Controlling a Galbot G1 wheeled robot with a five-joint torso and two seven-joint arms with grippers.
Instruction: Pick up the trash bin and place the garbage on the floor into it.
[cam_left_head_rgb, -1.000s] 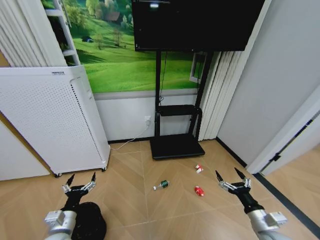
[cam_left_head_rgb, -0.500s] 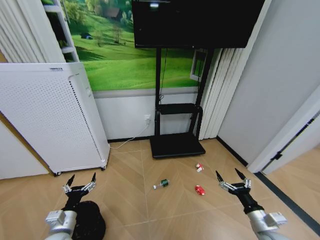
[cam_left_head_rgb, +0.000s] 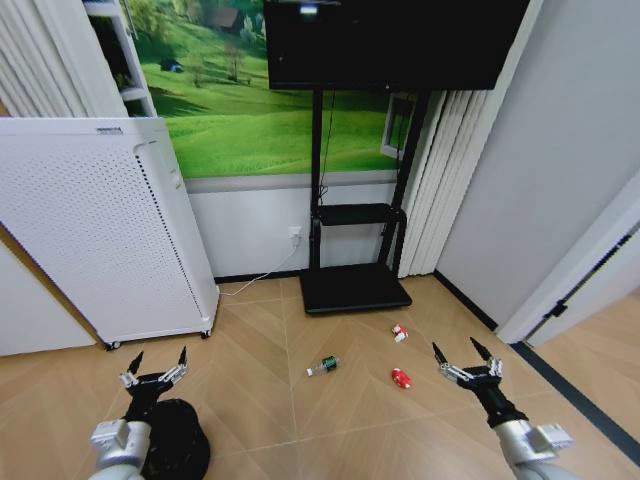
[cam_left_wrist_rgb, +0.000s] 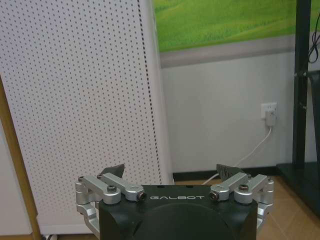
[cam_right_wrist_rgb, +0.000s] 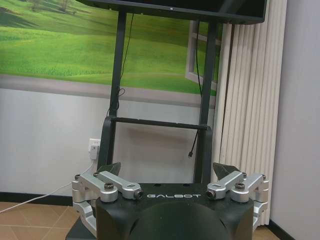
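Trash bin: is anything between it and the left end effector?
Nothing visible. The open left end effector hangs just above the trash bin, which sits on bare floor beside the arm.

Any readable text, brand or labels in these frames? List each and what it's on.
"GALBOT" on the left hand, on its black body, in the left wrist view.
"GALBOT" on the right hand, same spot, in the right wrist view.
Small dark mark on the top edge of the white perforated appliance: too small to read.
Green label on the little bottle: too small to read.
Red-and-white packet and red can-like piece: print unreadable.
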